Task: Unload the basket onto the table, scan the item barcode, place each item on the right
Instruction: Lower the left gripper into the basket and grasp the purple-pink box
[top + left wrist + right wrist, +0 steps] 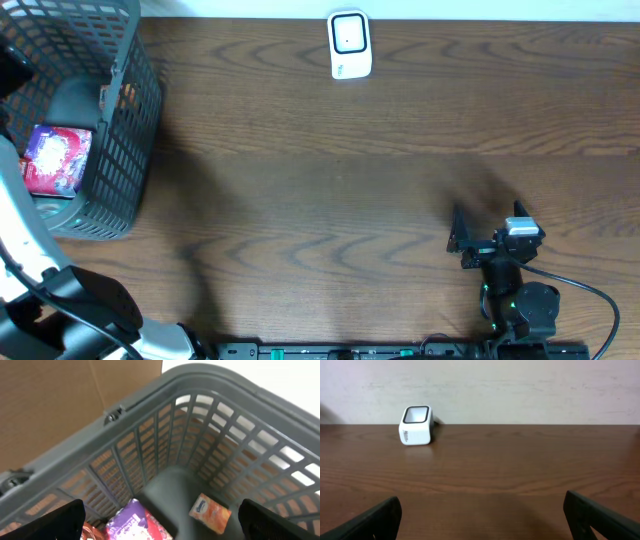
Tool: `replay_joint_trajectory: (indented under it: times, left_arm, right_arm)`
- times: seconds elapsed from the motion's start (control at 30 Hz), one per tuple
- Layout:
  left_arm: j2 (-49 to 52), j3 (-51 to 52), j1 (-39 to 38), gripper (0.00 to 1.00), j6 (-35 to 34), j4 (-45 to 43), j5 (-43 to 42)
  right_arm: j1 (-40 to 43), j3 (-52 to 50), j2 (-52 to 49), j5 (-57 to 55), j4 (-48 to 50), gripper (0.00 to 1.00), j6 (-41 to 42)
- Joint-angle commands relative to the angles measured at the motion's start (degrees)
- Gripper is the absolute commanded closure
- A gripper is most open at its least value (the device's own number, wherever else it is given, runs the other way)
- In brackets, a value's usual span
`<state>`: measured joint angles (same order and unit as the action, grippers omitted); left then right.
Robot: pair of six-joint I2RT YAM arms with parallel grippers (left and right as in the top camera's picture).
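1. Left gripper [162, 522] fingers framed the wrist view, spread wide with nothing between them, hovering over the grey basket [150, 445].
2. Purple packet [132, 522] lay flat on the basket floor, almost straight below that gripper, with a small orange pack [210, 512] just beside it.
3. Basket sat at the desk's [330, 180] far-left corner, so the left arm was way nearer. Right gripper [458, 240], also spread and empty, was parked by the near-right edge.
4. Packet looked nearly square from above, printed face up and slightly skewed. Couldn't call a long axis or spot a barcode.
5. White scanner [350, 45] stood mid far edge, well right of the basket.
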<state>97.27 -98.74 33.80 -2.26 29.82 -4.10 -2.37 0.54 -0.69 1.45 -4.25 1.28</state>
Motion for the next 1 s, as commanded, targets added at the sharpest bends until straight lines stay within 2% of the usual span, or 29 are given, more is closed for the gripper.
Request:
replay_joint_trajectory:
  times: [0.0,0.23,0.47,0.8,0.97]
  left_arm:
    - [0.9,-0.8,0.0,0.02,4.3,0.5,0.3]
    - [1.0,0.2,0.0,0.02,12.4,0.8,0.3]
    - [2.3,2.1,0.0,0.02,14.0,1.5,3.5]
    - [4.7,6.6,0.0,0.04,23.2,1.8,3.0]
    - [6.9,9.6,0.0,0.04,23.7,0.7,3.1]
  right_arm:
    - [0.0,-0.2,0.3,-0.5,-0.1,0.01,0.8]
    - [0.0,-0.2,0.3,-0.5,-0.1,0.01,0.8]
    - [0.0,-0.2,0.3,-0.5,-0.1,0.01,0.8]
    - [0.0,-0.2,0.3,-0.5,-0.1,0.01,0.8]
    - [0.0,-0.2,0.3,-0.5,-0.1,0.01,0.8]
